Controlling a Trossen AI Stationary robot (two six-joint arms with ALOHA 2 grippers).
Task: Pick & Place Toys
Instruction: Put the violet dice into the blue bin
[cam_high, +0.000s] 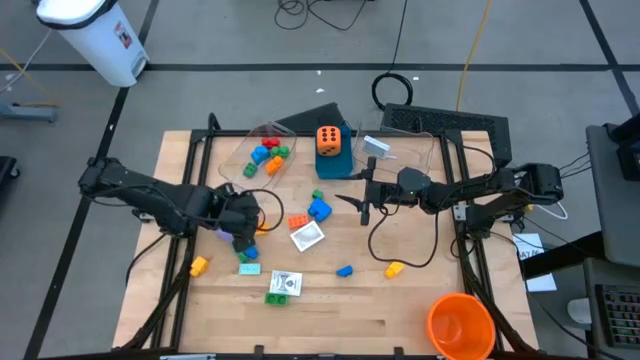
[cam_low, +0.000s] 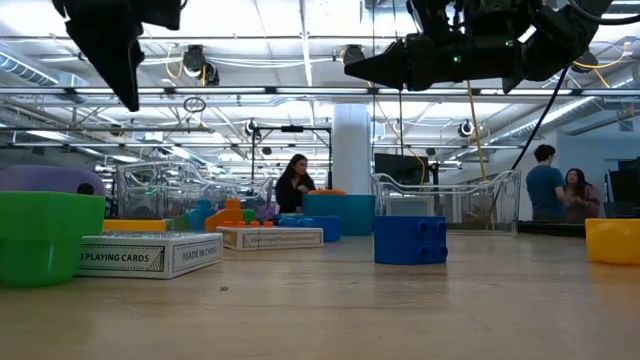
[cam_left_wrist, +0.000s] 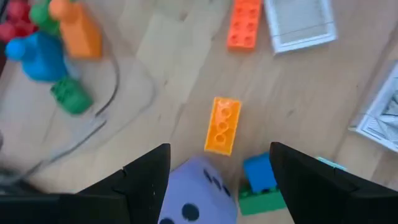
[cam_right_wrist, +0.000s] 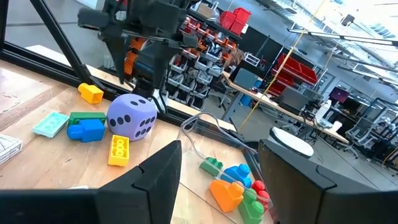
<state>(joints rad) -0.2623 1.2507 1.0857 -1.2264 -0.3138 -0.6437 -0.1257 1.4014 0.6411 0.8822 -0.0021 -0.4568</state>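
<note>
Wood table (cam_high: 420, 310) seen from above, two arms. A few bricks (cam_high: 266, 155) already sit in the clear tub (cam_high: 235, 150) at the far left – maybe a quarter done. The orange die (cam_high: 329, 139) rests on the blue box (cam_high: 334, 165). Most toys are loose mid-table: blue brick (cam_high: 319, 209), orange brick (cam_high: 297, 221), cards (cam_high: 307, 236), more near the front. Left gripper (cam_left_wrist: 217, 186) hangs over the purple die (cam_left_wrist: 196, 199), fingers spread, die on the table, not gripped. Right gripper (cam_high: 362, 205) hovers mid-table, fingers parted, empty.
</note>
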